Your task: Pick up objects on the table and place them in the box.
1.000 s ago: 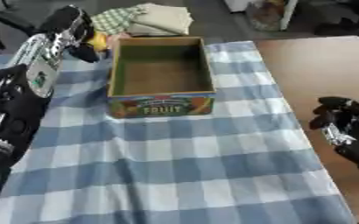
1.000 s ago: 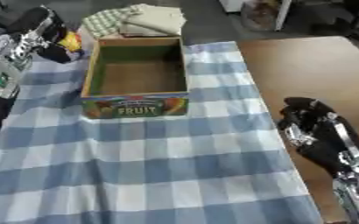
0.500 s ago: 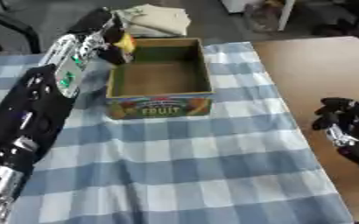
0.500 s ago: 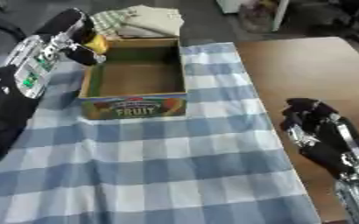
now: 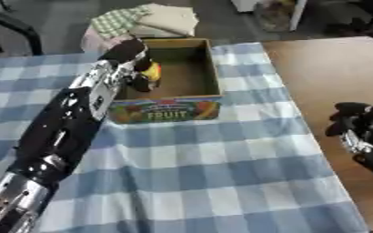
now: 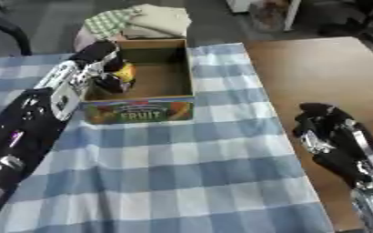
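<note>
Curling round a small yellow object [image 5: 151, 71], the left hand [image 5: 134, 61] holds it just inside the box [image 5: 191, 93] at its left wall. Released here, it would drop into the box. The right hand [image 6: 325, 132] hovers curled, empty, over the surface's right.

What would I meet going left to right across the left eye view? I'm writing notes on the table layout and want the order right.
Left hand curled round a yellow object → box with the FRUIT label → bare wooden tabletop → right hand at the right edge.
</note>
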Controlling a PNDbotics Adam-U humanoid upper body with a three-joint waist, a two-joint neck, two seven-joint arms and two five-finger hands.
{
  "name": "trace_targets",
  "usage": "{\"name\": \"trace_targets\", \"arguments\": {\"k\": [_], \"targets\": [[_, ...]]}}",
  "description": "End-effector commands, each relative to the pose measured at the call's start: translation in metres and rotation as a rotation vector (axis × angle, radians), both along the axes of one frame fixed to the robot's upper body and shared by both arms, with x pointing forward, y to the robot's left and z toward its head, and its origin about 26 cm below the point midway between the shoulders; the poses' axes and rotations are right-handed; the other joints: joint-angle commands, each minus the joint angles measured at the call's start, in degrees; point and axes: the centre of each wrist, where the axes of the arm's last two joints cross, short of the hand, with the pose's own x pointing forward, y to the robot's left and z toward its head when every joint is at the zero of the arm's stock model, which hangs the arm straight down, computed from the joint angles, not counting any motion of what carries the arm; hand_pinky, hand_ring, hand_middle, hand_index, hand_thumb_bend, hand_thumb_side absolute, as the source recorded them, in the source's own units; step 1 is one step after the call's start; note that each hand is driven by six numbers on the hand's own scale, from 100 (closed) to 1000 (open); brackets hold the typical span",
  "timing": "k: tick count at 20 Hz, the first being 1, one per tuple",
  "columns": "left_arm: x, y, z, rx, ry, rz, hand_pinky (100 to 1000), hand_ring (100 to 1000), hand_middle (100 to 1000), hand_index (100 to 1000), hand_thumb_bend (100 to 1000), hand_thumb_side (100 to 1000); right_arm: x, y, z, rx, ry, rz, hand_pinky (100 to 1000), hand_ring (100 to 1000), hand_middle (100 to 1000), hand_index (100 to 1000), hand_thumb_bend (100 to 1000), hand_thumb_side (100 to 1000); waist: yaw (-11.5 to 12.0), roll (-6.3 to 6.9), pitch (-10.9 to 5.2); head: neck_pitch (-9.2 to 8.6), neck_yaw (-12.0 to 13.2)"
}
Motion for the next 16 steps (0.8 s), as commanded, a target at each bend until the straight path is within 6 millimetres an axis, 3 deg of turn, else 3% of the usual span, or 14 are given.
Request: {"name": "trace_targets", "arguments": {"k": [1, 5, 7, 9, 10, 12, 16], "targets": [[-0.002, -0.001, 0.016, -0.009, -0.044, -0.039, 580, 491, 471, 480, 419, 100, 0.002, -0.002, 0.007, -0.003, -0.02, -0.001, 580, 551, 586, 764, 100, 256, 0.2, -0.14, -1.0, -0.42, 0.0], [-0.008, -0.001, 0.027, -0.022, -0.074, -0.082, 608, 526, 520, 581, 464, 100, 0.001, -0.003, 0.006, -0.002, -0.017, -0.004, 579, 551, 586, 763, 100, 256, 0.7, -0.13, -1.16, -0.36, -0.3], [-0.014, 0.002, 0.038, -0.024, -0.105, -0.103, 622, 540, 542, 614, 554, 111, 0.001, -0.004, 0.005, -0.002, -0.015, -0.008, 579, 551, 585, 763, 100, 257, 1.1, -0.13, -1.24, -0.34, -0.7], [-0.02, 0.007, 0.05, -0.05, -0.142, -0.117, 627, 541, 545, 621, 677, 256, 0.0, -0.005, 0.004, -0.003, -0.012, -0.013, 579, 550, 586, 763, 100, 256, 1.5, -0.16, -1.34, -0.26, -1.1], [-0.024, 0.01, 0.057, -0.065, -0.161, -0.121, 629, 541, 548, 626, 789, 357, 0.0, -0.006, 0.004, -0.004, -0.011, -0.016, 579, 550, 585, 763, 100, 257, 1.7, -0.17, -1.4, -0.18, -1.3], [-0.032, 0.017, 0.07, -0.098, -0.2, -0.127, 634, 543, 552, 629, 867, 405, -0.001, -0.007, 0.003, -0.003, -0.009, -0.021, 579, 551, 586, 763, 100, 257, 2.2, -0.17, -1.55, -0.09, -1.6], [-0.05, 0.035, 0.095, -0.178, -0.271, -0.135, 641, 549, 560, 635, 892, 444, -0.001, -0.008, 0.002, -0.002, -0.005, -0.027, 579, 551, 586, 763, 100, 258, 3.1, -0.2, -1.81, -0.04, -2.2]]}}
